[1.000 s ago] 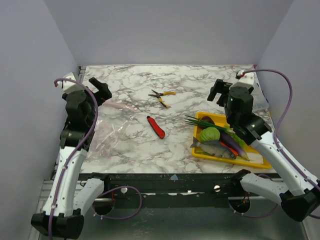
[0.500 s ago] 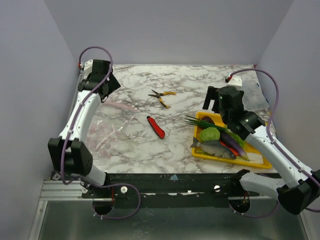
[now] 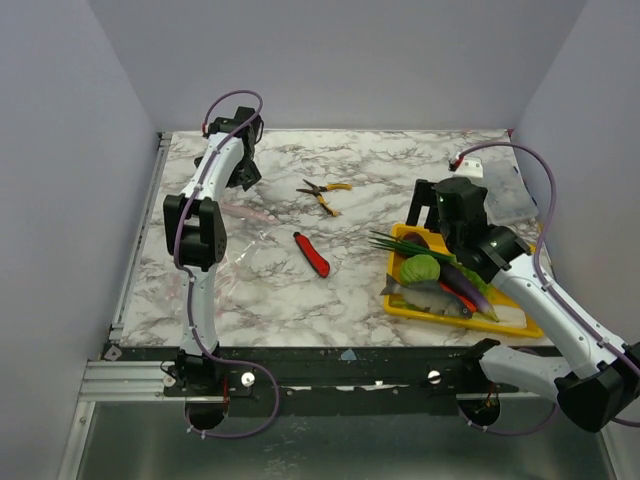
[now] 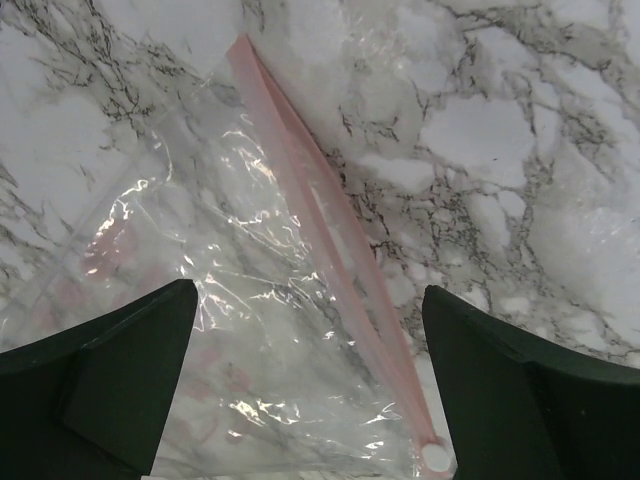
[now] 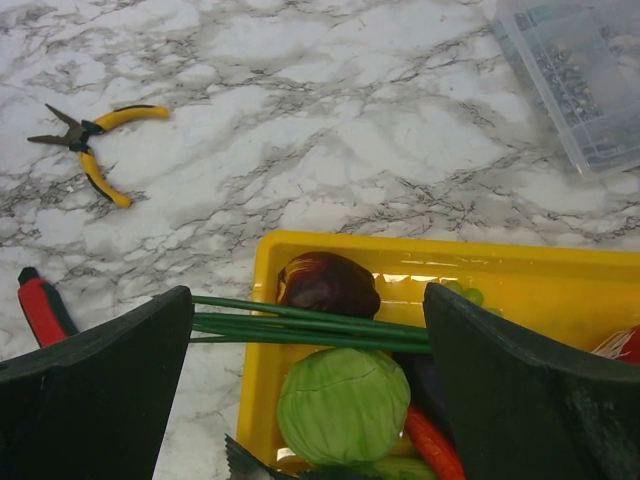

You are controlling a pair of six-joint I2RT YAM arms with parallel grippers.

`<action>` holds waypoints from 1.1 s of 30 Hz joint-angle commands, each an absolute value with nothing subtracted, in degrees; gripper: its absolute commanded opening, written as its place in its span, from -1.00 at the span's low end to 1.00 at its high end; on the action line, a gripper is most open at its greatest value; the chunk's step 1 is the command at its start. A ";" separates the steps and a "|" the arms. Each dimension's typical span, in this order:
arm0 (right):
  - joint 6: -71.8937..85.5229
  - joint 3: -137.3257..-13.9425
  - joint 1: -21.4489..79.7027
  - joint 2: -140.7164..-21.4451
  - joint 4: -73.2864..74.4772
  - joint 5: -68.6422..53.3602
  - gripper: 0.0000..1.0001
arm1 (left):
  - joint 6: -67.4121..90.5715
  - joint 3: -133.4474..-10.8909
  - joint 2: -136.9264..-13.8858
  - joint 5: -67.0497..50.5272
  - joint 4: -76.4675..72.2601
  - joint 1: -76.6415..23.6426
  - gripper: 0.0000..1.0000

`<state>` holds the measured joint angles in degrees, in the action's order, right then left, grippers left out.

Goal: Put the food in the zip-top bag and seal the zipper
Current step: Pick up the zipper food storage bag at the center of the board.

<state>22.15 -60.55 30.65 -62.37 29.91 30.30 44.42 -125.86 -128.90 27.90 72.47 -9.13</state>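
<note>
Hovering left gripper (image 4: 308, 300) spread wide over the bag (image 4: 230, 230), clear, crinkled, flat and seemingly empty at left on the table (image 3: 330, 300), probably to pinch its pink zipper (image 4: 320, 220), and poising right gripper (image 5: 308, 300) equally wide above the tray (image 5: 400, 255), likely for food (image 5: 343, 405).

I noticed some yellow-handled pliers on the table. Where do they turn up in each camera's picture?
Top external: the yellow-handled pliers lie just above the picture's centre.
Left wrist: not in it; only the zip-top bag on marble.
Right wrist: the pliers are at upper left.
Shared landmark: the red-handled knife, below the pliers in both the top and right wrist views.
</note>
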 commanded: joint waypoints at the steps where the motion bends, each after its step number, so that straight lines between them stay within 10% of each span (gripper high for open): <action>1: 21.66 -58.60 30.65 -60.70 30.16 29.13 1.00 | 45.93 -125.32 -129.55 28.77 76.83 -9.40 0.91; 20: 23.20 -57.26 30.59 -61.09 28.55 26.26 1.00 | 42.33 -120.68 -133.28 28.10 78.09 -9.58 0.63; 33: 24.41 -55.93 30.61 -61.04 27.70 24.39 1.00 | 38.95 -101.15 -120.24 27.94 68.07 -9.67 -0.91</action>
